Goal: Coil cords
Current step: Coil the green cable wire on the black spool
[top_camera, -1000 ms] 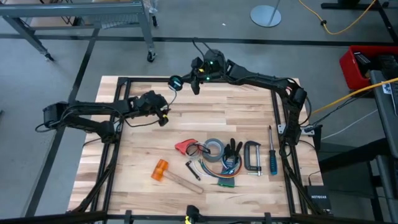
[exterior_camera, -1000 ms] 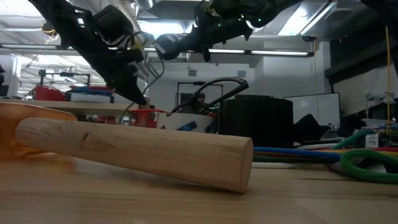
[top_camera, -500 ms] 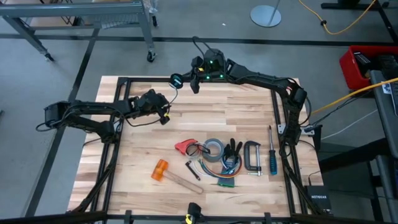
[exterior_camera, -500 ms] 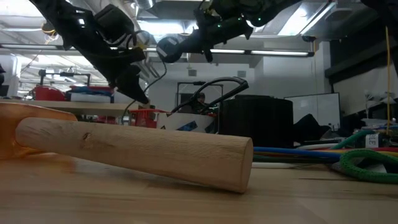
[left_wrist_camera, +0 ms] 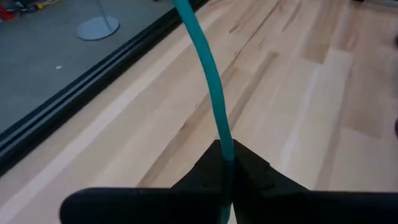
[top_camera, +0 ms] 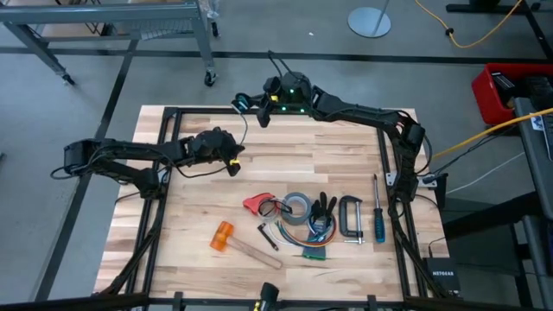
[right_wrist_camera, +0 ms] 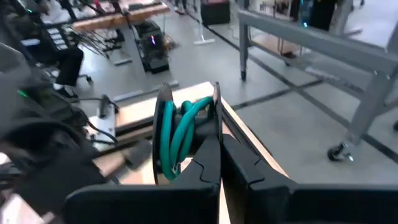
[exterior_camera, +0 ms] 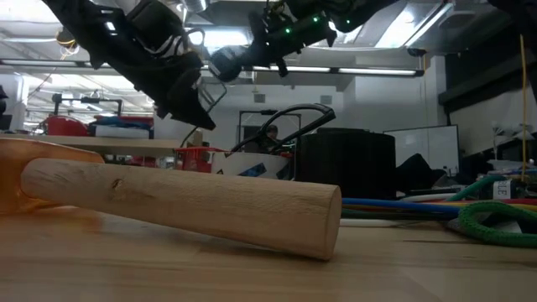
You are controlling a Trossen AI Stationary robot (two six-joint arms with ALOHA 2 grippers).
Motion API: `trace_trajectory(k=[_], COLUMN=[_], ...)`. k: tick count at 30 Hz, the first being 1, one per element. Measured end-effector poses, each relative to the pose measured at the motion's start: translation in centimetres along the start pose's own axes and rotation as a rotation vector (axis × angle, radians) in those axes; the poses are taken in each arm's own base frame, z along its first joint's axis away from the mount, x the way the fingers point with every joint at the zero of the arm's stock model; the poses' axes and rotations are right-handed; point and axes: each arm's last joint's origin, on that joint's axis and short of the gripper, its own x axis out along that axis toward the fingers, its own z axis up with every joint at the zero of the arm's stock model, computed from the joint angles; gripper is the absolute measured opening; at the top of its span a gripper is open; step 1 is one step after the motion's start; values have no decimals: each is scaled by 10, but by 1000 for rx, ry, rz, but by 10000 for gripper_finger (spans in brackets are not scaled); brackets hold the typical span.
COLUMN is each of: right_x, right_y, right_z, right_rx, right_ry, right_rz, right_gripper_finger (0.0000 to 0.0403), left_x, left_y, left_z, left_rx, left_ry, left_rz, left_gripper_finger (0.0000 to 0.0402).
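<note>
I see left gripper (left_wrist_camera: pixel 227 163) clenched on the thin teal cord (left_wrist_camera: pixel 208 74), above the wooden table (top_camera: pixel 346 164) | right gripper (right_wrist_camera: pixel 217 146) pinched tight on a small round spool (right_wrist_camera: pixel 180 134) wound with that cord, over the table's far edge | cord runs between them

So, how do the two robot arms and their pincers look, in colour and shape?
Both arms are dark and slim, with several joints and thin black cables along them. The right arm shows small green lights near its wrist. Each pincer, left and right, has two flat black fingers that taper to points.
</note>
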Motion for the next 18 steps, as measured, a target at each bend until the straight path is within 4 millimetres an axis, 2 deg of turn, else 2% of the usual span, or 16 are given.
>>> trace_trajectory(k=[4,9,18], right_x=[2,5,4], right_y=[14,25,23], right_z=[1,-5,-19], right_rx=[-32,-78,-107], right_ry=[-19,15,160], right_rz=[-2,-14,-49], right_gripper_finger=[1,1,1], left_x=[6,6,2], left_y=[-4,-7,-8], left_z=[3,17,38], left_rx=[-37,-46,-30], left_ry=[-37,-88,-147], left_rz=[-37,-52,-55], left_gripper_finger=[2,1,1])
